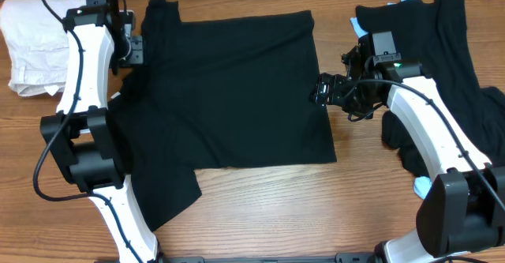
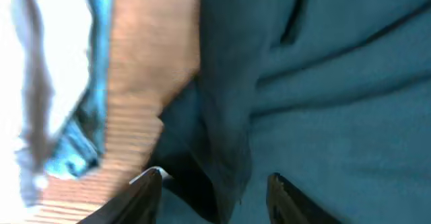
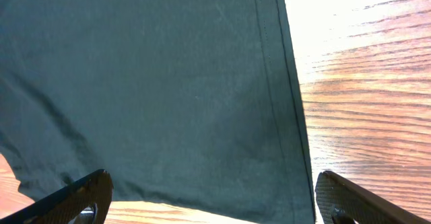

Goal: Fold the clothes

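The black T-shirt (image 1: pixel 229 89) lies spread flat in the middle of the wooden table (image 1: pixel 276 208), with one sleeve (image 1: pixel 170 192) pointing toward the front left. My left gripper (image 1: pixel 136 50) is at the shirt's far left edge. In the left wrist view its fingers stand apart around a raised fold of the black fabric (image 2: pixel 222 150), and the left gripper (image 2: pixel 215 180) is not pinching it. My right gripper (image 1: pixel 322 89) hovers over the shirt's right hem (image 3: pixel 283 83). The right gripper (image 3: pixel 212 183) is wide open, with the cloth flat below it.
A beige-white garment pile (image 1: pixel 31 46) sits at the far left corner, just beyond the left arm. More black clothes (image 1: pixel 446 42) with light-blue bits (image 1: pixel 360 28) lie heaped at the right, under and behind the right arm. Bare wood shows along the front edge.
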You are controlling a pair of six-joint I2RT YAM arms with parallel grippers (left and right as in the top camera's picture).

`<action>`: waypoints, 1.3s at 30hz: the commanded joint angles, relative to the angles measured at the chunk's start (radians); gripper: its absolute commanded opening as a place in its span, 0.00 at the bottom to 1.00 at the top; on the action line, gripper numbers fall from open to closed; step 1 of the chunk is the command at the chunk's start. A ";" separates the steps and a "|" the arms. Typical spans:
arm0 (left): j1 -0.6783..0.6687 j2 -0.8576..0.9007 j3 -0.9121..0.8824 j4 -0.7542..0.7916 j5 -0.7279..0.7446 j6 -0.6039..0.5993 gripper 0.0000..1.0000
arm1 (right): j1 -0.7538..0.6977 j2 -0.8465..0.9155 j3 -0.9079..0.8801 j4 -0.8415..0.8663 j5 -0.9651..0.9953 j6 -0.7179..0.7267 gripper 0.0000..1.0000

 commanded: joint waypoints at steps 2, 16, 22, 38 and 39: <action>-0.006 0.011 -0.090 0.014 0.023 0.004 0.38 | -0.002 0.001 -0.002 0.002 -0.005 0.000 1.00; 0.000 0.011 -0.196 0.179 0.007 -0.014 0.04 | -0.002 0.002 -0.002 -0.003 0.013 -0.004 1.00; 0.025 0.011 -0.194 0.255 -0.199 -0.064 0.04 | -0.001 0.011 -0.002 -0.010 0.013 -0.005 0.98; 0.120 0.011 -0.194 0.385 -0.270 -0.208 0.31 | -0.002 0.129 -0.002 -0.049 0.076 -0.027 0.96; 0.120 0.011 -0.194 0.401 -0.262 -0.217 0.59 | -0.002 0.129 -0.002 -0.063 0.085 -0.027 0.95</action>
